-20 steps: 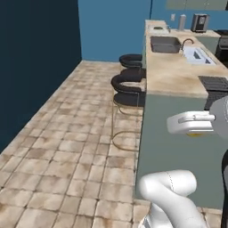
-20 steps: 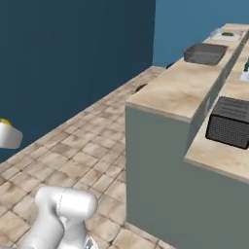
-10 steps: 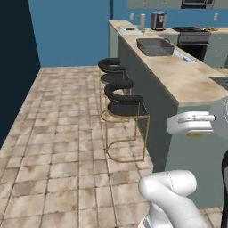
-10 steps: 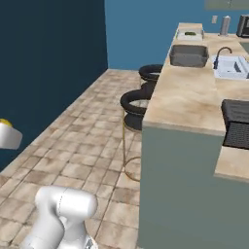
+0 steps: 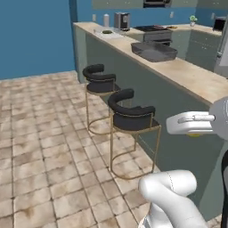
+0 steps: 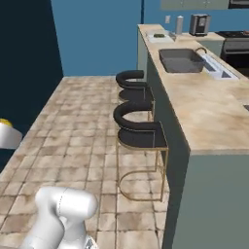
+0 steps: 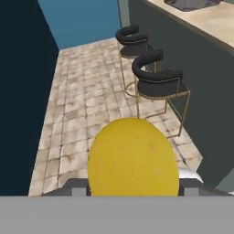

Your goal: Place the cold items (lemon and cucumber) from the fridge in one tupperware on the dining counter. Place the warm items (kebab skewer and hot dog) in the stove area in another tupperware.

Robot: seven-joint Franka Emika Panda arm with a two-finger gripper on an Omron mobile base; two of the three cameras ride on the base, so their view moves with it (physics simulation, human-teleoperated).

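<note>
- Tiled floor (image 5: 40, 147) spreading across the left, blue wall (image 5: 31, 35) behind.
- Two black stools (image 5: 131, 118) lined up mid-scene, tucked just beside the counter front.
- Long beige counter (image 6: 204, 112) running away on the right, with a dark tray (image 6: 181, 61) set on it and small appliances at the far end.
- Flat pale container (image 6: 159, 36), possibly a tupperware, lying near the far end of the counter; too small to be sure.
- Gripper (image 7: 132, 189) closed on the lemon (image 7: 132, 160), fruit seated between the fingers and carried high above the floor, well apart from the counter.
- Seen in the right base view as a yellow sliver (image 6: 5, 123) at the left edge, beside the white hand.
- Cucumber just visible as a small green piece on the pale container; skewer and hot dog not made out anywhere.
- Step in hand, by judgement: carrying the lemon to the counter for drop-off in a tupperware.
- To do it well: keep the grip steady and level during the drive, since a round lemon could roll out of a loosened hold.
- Steer wide of the stools, whose backs jut toward the path.
- Stop close enough for the arm to reach over the counter edge.
- Confirm the target box before lowering; bring the lemon down inside its walls and release low, so no bounce or roll off the top.
- Save the same box for the cucumber, another for the warm food.
</note>
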